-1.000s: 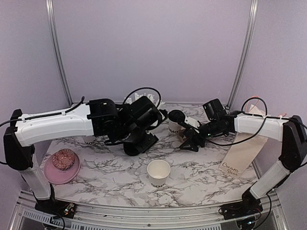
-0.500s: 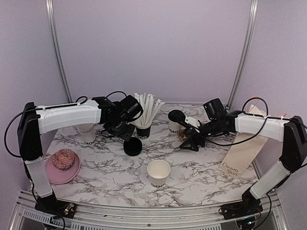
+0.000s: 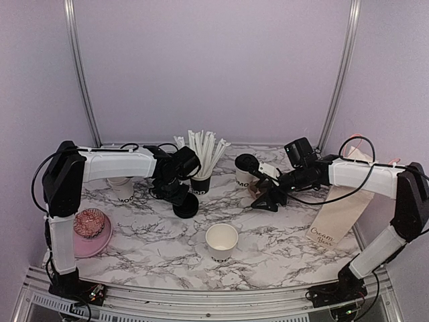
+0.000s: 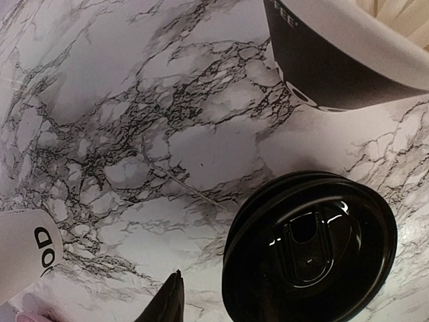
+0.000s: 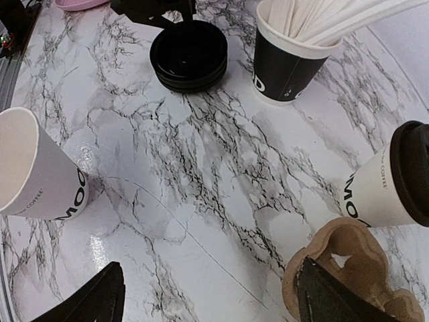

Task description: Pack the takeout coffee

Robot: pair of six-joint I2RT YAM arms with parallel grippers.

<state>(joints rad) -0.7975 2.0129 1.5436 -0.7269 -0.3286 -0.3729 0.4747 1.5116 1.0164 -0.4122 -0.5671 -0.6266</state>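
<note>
One takeout coffee [image 3: 245, 173], a white cup with a black lid, stands upright on the marble surface [image 3: 281, 248] at far centre. It is just beside the brown cup carrier [image 5: 348, 258] and is cut off at the right edge of the right wrist view.

Right claw [image 5: 211, 265]: wide, nothing between its fingers, low over the surface near the carrier.

Left claw [image 3: 175, 193]: at the stack of black lids [image 3: 186, 206]. Its wrist view shows a single fingertip [image 4: 171, 302] beside the top lid, the other dark against the black lid. It is part open; cannot tell if it is touching.

- Black straw cup [image 3: 201, 182]: just behind the lids.
- Lidless cup [image 3: 221, 241]: near centre.
- Another white cup [image 3: 123, 190]: half hidden behind the left arm.
- Paper bag [image 3: 340, 218]: top hidden by the right arm.
</note>
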